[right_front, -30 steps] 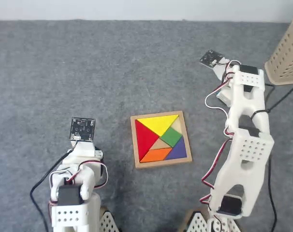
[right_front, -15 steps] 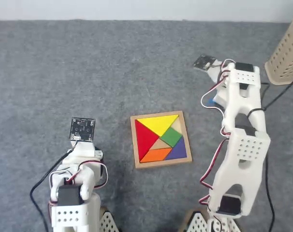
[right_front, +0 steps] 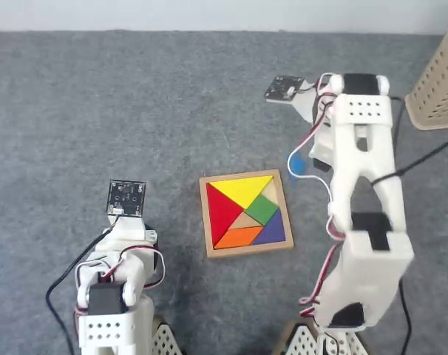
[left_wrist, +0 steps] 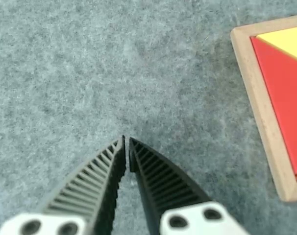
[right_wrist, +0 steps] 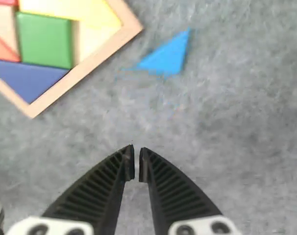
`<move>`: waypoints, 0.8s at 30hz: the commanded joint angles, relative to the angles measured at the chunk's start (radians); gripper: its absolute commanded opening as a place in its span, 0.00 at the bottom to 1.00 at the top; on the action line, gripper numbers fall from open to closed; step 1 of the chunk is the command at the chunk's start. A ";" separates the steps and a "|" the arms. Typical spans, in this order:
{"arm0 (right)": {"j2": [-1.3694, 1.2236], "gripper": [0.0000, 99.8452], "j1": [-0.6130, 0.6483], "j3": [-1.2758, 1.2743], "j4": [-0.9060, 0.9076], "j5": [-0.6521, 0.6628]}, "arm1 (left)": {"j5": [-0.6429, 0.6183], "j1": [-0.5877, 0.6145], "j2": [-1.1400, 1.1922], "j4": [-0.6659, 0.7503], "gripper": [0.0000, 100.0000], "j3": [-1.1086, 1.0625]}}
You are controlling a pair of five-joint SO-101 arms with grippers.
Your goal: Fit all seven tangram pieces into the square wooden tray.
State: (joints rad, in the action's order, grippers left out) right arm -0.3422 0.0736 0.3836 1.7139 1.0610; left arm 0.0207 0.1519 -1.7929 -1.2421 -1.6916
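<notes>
The square wooden tray [right_front: 250, 250] lies mid-table with yellow [right_front: 242, 190], red [right_front: 220, 209], green [right_front: 262, 209], orange [right_front: 237, 237] and dark blue [right_front: 272, 231] pieces in it. A bare wood-coloured triangle shows at its far right corner. A light blue triangle [right_front: 298, 164] lies flat on the carpet just right of the tray. My right gripper [right_wrist: 136, 149] is shut and empty, a short way from the blue triangle [right_wrist: 163, 58] and the tray corner [right_wrist: 85, 68]. My left gripper [left_wrist: 126, 142] is shut and empty over carpet left of the tray [left_wrist: 256, 98].
Grey carpet covers the table. A beige perforated container [right_front: 438, 81] stands at the far right edge. The right arm's white body [right_front: 364, 185] stretches along the tray's right side. Open carpet lies behind and left of the tray.
The right arm has swung left toward the tray and stretched out. The light blue triangle now shows on the carpet beside it. The left arm has not moved.
</notes>
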 commanded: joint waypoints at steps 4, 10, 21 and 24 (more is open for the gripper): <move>0.387 0.01 0.087 -0.400 -0.130 0.003 | -0.006 0.002 -0.006 -0.006 0.01 0.005; 0.659 0.01 0.185 -0.824 -0.446 -0.196 | -0.006 0.002 -0.006 -0.006 0.01 0.005; 0.421 0.19 0.127 -0.763 -0.618 -0.967 | -0.006 0.002 -0.006 -0.006 0.01 0.005; 0.286 0.19 0.131 -0.623 -0.578 -0.967 | -0.006 0.002 -0.006 -0.006 0.01 0.005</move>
State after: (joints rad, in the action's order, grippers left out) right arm 0.0598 0.2117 -0.4404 1.1170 0.1358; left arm 0.0207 0.1519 -1.7929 -1.2421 -1.6916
